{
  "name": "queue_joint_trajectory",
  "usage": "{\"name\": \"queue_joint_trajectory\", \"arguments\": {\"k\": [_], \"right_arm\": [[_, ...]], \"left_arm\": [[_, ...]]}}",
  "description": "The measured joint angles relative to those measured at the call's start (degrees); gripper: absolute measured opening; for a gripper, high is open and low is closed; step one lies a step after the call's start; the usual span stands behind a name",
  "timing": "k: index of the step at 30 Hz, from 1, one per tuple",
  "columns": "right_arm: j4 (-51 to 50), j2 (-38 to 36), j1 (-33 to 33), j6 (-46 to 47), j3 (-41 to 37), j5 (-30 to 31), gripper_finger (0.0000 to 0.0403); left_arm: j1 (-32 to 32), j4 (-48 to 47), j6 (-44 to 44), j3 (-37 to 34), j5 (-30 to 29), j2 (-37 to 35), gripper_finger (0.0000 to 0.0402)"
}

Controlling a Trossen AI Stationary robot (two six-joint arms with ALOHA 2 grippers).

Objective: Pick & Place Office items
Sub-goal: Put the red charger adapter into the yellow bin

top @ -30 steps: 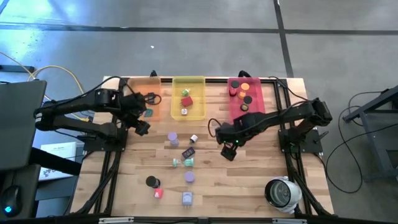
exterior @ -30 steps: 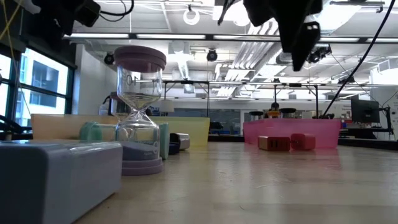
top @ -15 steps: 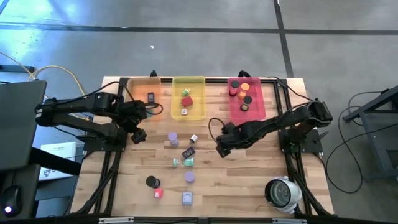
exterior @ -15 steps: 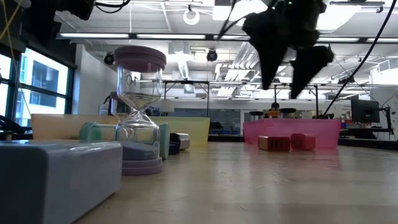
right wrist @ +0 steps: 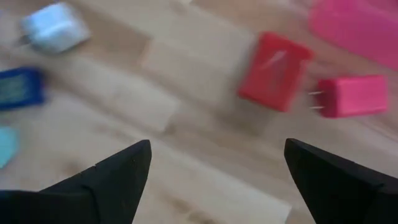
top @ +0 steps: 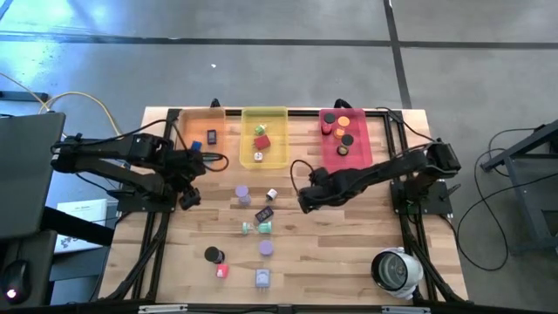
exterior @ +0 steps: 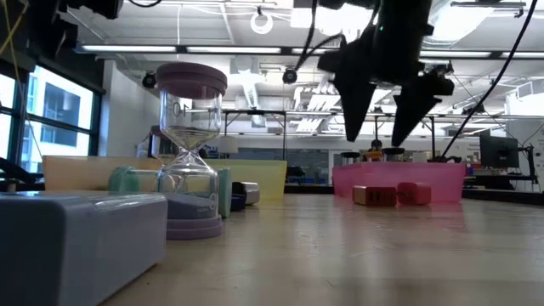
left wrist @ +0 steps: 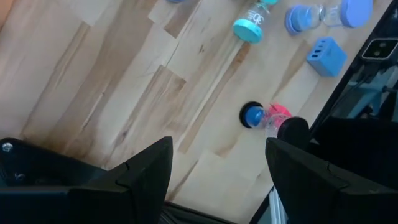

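Right claw (top: pixel 305 201) is mid-bench, just right of the loose pieces, fingers spread wide and holding nothing; low view shows both fingers pointing down, above the bench (top: pixel 349 253), not touching it. Right wrist view: a red block (right wrist: pixel 275 71) and a pink plug-like piece (right wrist: pixel 352 96) lie ahead of the fingers, a white cube (right wrist: pixel 55 28) and a dark blue flat piece (right wrist: pixel 20 88) off to one side. Left claw (top: pixel 187 197) sits over the bench's left edge, below the orange tray (top: pixel 202 139), part open, nothing between the fingers in its wrist view. Office items: a small dark piece (top: pixel 211 136) in the orange tray; red and white pieces (top: pixel 261 142) in the yellow tray (top: pixel 264 113); orange, red and black discs (top: pixel 340 131) in the pink tray (top: pixel 357 153). Still loose mid-bench: purple disc (top: pixel 243 193), white cube (top: pixel 271 194), dark rectangle (top: pixel 263 214), teal hourglass (top: pixel 256 228), second purple disc (top: pixel 265 249), black disc (top: pixel 212 254), red cube (top: pixel 221 270), lavender cube (top: pixel 262 278). Large white round device (top: pixel 394 269) sits at the near right corner.
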Motion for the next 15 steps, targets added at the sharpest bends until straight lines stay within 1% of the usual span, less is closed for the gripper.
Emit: {"name": "queue_joint_trajectory", "arguments": {"k": [3,10,15], "right_arm": [[0.05,1.65,-0.94,2.07,0.02,1.72,0.0358],[0.8,6.6,-3.7,2.64,0.02,1.2,0.0358],[0.96,8.79,-5.11,2.61,0.02,1.61,0.0358]], "left_arm": [[-1.09,-0.03,0.0,0.0,-1.45,-0.02,0.025],[-2.83,-0.11,-0.02,-0.02,-2.43,-0.02,0.025],[-3.85,-0.13,-0.04,-0.02,-2.55,-0.02,0.025]]}}
